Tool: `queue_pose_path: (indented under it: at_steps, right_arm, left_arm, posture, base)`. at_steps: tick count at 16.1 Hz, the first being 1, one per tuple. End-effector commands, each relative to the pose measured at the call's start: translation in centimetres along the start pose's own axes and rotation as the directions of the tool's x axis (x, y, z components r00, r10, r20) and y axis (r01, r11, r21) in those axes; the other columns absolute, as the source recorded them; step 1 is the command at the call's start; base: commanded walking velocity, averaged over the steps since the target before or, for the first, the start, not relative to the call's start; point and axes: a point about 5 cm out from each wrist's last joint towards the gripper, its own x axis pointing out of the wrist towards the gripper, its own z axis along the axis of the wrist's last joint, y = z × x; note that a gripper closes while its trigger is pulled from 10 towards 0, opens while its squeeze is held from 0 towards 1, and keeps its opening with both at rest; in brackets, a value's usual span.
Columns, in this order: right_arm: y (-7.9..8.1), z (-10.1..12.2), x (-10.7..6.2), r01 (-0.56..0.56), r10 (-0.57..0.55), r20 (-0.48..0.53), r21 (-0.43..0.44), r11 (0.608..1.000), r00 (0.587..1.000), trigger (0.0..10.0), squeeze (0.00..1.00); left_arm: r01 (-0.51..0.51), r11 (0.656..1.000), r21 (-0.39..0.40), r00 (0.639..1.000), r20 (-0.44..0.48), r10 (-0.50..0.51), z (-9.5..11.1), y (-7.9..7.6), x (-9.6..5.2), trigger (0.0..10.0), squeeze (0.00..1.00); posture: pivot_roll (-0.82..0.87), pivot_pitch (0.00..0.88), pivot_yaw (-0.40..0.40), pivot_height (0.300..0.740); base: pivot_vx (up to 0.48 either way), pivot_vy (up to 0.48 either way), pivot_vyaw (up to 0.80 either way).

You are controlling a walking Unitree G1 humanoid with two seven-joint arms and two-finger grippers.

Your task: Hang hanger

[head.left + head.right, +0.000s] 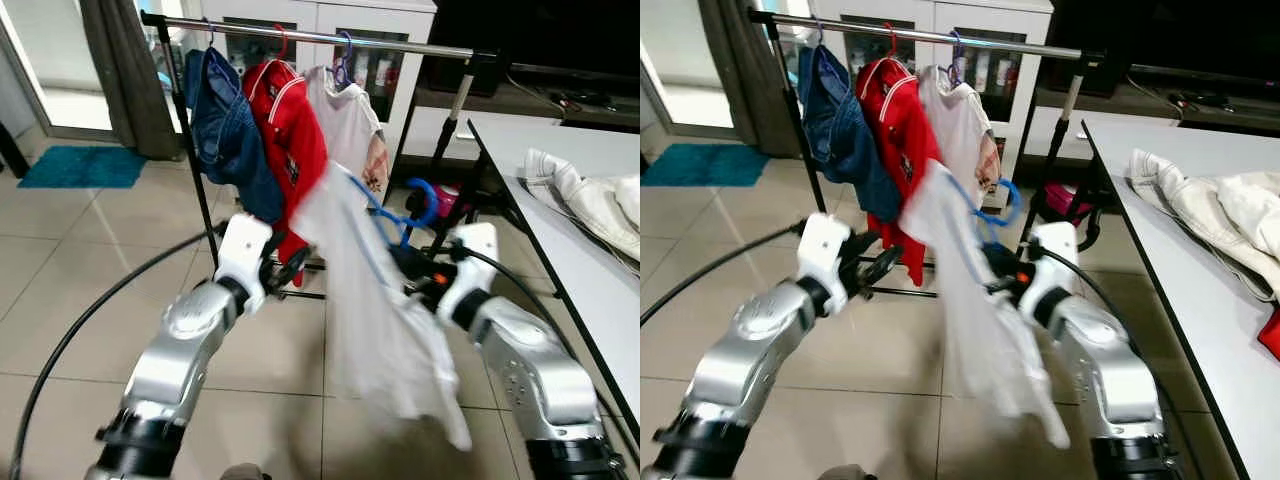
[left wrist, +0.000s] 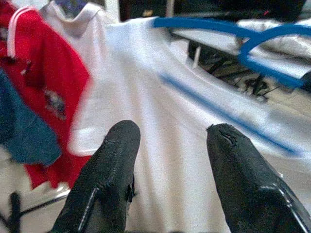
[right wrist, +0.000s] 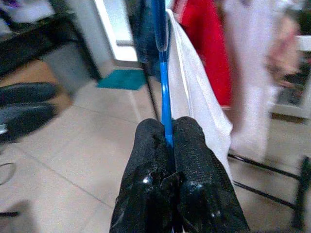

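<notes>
Tiled floor, clothes rail across the upper frame. At centre, the blue hanger bearing a white shirt is pinched by the right tool; the left tool is spread beside the shirt. Swinging fabric could likely cause the hook to miss the rail.

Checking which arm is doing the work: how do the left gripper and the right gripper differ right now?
The left gripper has its jaws apart and holds nothing, facing the white shirt; the right gripper has its jaws shut on the blue hanger that carries that shirt. In the eye views the left is left of the shirt, the right to the right of it. Both are raised before the clothes rail.
</notes>
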Motion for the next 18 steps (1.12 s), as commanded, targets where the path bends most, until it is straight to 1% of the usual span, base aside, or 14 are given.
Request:
queue_pose_path:
  at_steps: [1,3,4,5,6,8,11,12,15,18]
  right_arm:
    - [0.8,1.7,0.2,-0.071,0.072,0.08,-0.015,0.997,0.994,0.0,0.0]
    - [1.9,2.4,0.5,-0.153,0.151,0.119,0.007,0.988,0.981,0.0,0.0]
    - [2.3,2.6,0.5,-0.194,0.19,0.133,0.016,0.981,0.973,0.0,0.0]
    - [2.5,2.7,0.4,-0.214,0.209,0.142,0.024,0.977,0.968,0.0,0.0]
    - [2.5,2.8,0.4,-0.219,0.213,0.144,0.027,0.975,0.966,0.0,0.0]
    - [2.4,2.8,0.3,-0.23,0.222,0.149,0.036,0.973,0.964,0.0,0.0]
    - [2.6,2.9,0.1,-0.264,0.252,0.165,0.058,0.963,0.954,0.0,0.0]
    - [2.7,3.0,0.0,-0.282,0.268,0.169,0.062,0.957,0.948,0.0,0.0]
    - [3.1,3.0,-0.1,-0.324,0.306,0.181,0.076,0.943,0.935,0.0,0.0]
    - [3.5,3.1,-0.3,-0.367,0.348,0.186,0.079,0.927,0.919,0.0,0.0]
  left_arm:
    - [-0.001,1.0,0.0,1.0,-0.026,0.001,-0.2,-0.1,0.5,10.0,1.0]
    - [-0.048,0.999,0.018,0.998,-0.041,0.049,-0.2,0.1,1.3,10.0,1.0]
    - [-0.073,0.996,0.047,0.997,-0.037,0.074,0.0,0.4,1.7,10.0,0.18]
    - [-0.115,0.99,0.077,0.993,-0.013,0.116,0.5,0.8,1.9,10.0,0.0]
    - [-0.139,0.986,0.087,0.99,0.02,0.138,1.0,1.0,2.1,10.0,0.0]
    - [-0.198,0.974,0.109,0.975,0.126,0.184,2.7,1.6,2.2,10.0,0.0]
    - [-0.259,0.958,0.126,0.955,0.179,0.235,3.1,2.2,2.2,10.0,0.0]
    - [-0.274,0.953,0.131,0.945,0.221,0.241,3.7,2.3,2.1,10.0,0.0]
    - [-0.284,0.949,0.136,0.936,0.253,0.244,4.1,2.6,2.2,10.0,0.0]
    - [-0.256,0.956,0.142,0.94,0.27,0.211,4.3,2.7,2.8,10.0,0.0]
  posture:
    - [0.07,0.0,-0.057,0.74]
    - [0.06,0.0,-0.057,0.74]
    - [0.06,0.0,-0.057,0.74]
    - [0.06,0.0,-0.057,0.74]
    - [0.06,0.0,-0.057,0.74]
    - [0.06,0.0,-0.058,0.74]
    - [0.06,0.0,-0.06,0.74]
    - [0.06,0.0,-0.063,0.74]
    - [0.06,0.0,-0.071,0.74]
    - [0.06,0.0,-0.072,0.74]
  base:
    - [0.0,0.0,0.0]
    - [0.0,0.0,0.0]
    - [0.0,0.0,0.0]
    - [0.0,0.0,0.0]
    - [0.0,0.0,0.0]
    - [0.0,0.0,0.0]
    - [0.0,0.0,0.0]
    - [0.0,0.0,0.0]
    - [0.0,0.0,0.0]
    - [0.0,0.0,0.0]
